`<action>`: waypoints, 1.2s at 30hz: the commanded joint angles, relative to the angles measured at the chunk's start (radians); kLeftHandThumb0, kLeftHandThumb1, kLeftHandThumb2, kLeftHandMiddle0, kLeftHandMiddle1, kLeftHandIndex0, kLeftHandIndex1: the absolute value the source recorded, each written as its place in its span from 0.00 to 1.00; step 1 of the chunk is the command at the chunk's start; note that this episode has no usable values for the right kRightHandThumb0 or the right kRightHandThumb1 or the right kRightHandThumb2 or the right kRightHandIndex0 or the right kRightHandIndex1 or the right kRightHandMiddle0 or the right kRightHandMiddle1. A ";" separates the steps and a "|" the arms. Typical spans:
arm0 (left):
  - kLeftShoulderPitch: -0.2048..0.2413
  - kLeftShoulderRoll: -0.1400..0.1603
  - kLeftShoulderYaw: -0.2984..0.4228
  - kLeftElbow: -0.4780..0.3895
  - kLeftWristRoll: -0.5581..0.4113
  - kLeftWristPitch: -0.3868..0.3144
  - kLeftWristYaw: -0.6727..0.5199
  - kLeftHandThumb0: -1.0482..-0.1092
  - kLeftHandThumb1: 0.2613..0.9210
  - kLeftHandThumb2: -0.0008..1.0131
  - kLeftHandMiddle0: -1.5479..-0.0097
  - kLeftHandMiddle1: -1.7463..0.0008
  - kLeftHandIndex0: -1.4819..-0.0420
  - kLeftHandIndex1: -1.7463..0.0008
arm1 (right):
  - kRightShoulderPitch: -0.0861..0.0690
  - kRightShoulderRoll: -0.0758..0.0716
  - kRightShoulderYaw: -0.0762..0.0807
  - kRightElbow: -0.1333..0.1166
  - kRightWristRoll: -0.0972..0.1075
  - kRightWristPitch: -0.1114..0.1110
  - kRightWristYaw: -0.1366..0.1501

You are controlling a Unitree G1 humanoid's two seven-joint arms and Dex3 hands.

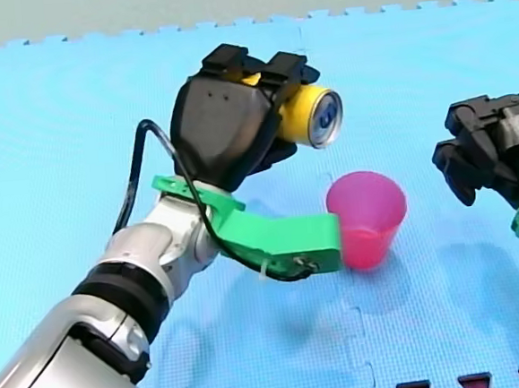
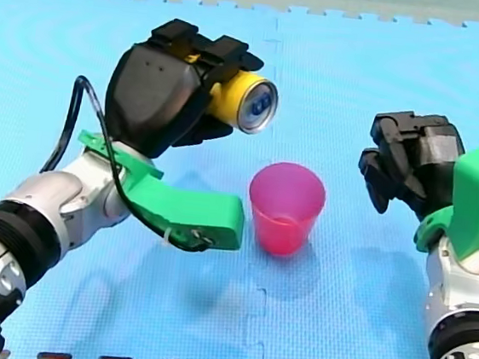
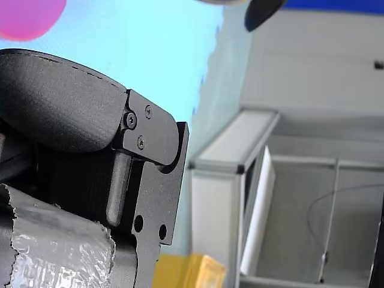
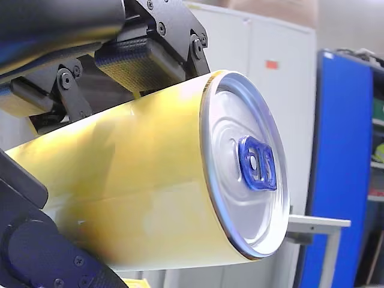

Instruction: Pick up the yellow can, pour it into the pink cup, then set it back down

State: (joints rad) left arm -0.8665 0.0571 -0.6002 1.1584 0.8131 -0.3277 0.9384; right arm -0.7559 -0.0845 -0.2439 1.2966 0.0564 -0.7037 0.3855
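Above the blue foam mat (image 2: pixel 363 64), the left hand (image 2: pixel 168 86) is clamped around the yellow can (image 2: pixel 246 103). The can lies tipped on its side (silver lid and blue tab (image 4: pixel 257 163) turned toward the cup), just above and left of the upright pink cup (image 2: pixel 286 203). The right hand (image 2: pixel 408 163), open and empty, hangs to the cup's right.

Looks like a robotics lab or test room: blue interlocking foam mat (image 1: pixel 73 110) as work surface, puzzle-cut edges; white metal cabinet (image 3: pixel 223 180) alongside; blue partition panel (image 4: pixel 336 150) and white cupboard doors (image 4: pixel 270 48) behind.
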 commanded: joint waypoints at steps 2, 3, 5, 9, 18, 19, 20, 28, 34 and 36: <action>0.028 0.005 0.043 -0.016 -0.049 -0.022 -0.009 0.85 0.91 0.00 0.37 0.72 0.34 0.94 | 0.003 -0.002 0.005 -0.003 -0.004 -0.003 -0.017; 0.037 0.003 0.060 -0.023 -0.069 -0.029 -0.006 0.85 0.91 0.00 0.35 0.72 0.31 0.94 | 0.004 -0.002 0.006 -0.004 -0.004 -0.003 -0.022; 0.054 0.009 0.089 -0.025 -0.100 -0.059 0.008 0.83 0.91 0.00 0.35 0.65 0.27 0.96 | 0.004 -0.002 0.009 -0.005 -0.006 -0.005 -0.032; 0.079 0.006 0.128 -0.004 -0.144 -0.121 0.026 0.74 0.92 0.00 0.33 0.74 0.27 0.99 | 0.004 -0.004 0.011 -0.006 -0.004 -0.009 -0.035; 0.103 -0.020 0.216 0.016 -0.237 -0.234 0.022 0.70 0.92 0.00 0.26 0.71 0.22 0.99 | 0.002 -0.004 0.010 -0.007 0.003 -0.009 -0.028; 0.109 -0.022 0.230 0.013 -0.254 -0.247 0.005 0.70 0.92 0.00 0.26 0.70 0.22 0.99 | 0.002 -0.004 0.010 -0.007 0.003 -0.009 -0.027; 0.114 -0.024 0.242 0.010 -0.270 -0.259 -0.012 0.70 0.92 0.00 0.27 0.70 0.22 0.99 | 0.003 -0.005 0.010 -0.007 0.004 -0.010 -0.026; 0.208 -0.037 0.362 -0.054 -0.447 -0.315 -0.263 0.68 0.91 0.00 0.28 0.78 0.23 1.00 | 0.005 -0.008 0.008 -0.009 0.009 -0.013 -0.009; 0.256 -0.046 0.414 -0.088 -0.510 -0.317 -0.383 0.67 0.91 0.00 0.26 0.81 0.23 1.00 | 0.004 -0.011 0.007 -0.008 0.012 -0.011 0.003; 0.266 -0.052 0.433 -0.092 -0.535 -0.325 -0.425 0.67 0.91 0.00 0.26 0.82 0.23 1.00 | 0.004 -0.012 0.006 -0.007 0.013 -0.011 0.004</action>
State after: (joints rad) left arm -0.6049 0.0081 -0.1839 1.0760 0.2941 -0.6391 0.5303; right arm -0.7524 -0.0904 -0.2352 1.2902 0.0657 -0.7120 0.3886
